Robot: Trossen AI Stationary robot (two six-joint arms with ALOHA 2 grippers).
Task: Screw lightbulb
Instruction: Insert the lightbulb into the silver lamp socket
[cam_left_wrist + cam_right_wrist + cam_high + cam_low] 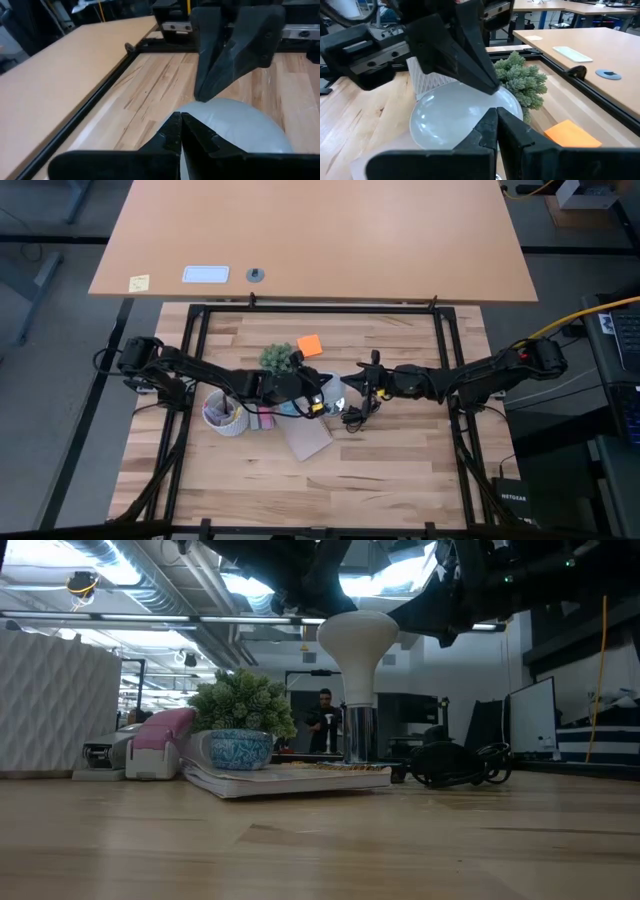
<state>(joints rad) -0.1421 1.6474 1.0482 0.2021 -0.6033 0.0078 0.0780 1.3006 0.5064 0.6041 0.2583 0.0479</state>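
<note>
Lightbulb (357,645) stands upright, globe up, neck down in shiny socket (358,735), directly under both grippers. Seated, so insertion looks done; how far threaded, cannot tell.

Left gripper (175,131) just above globe, fingers pinched together, holding nothing.

Right gripper (495,125) facing it from opposite side, also clenched empty, tips at globe's top.

Judgement: tightening turns maybe left, or arms finishing.

Beyond: small potted plant (278,359), orange note (310,345).

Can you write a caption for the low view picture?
The white lightbulb stands upright on its silver base, both grippers above it, beside a potted plant.
</note>
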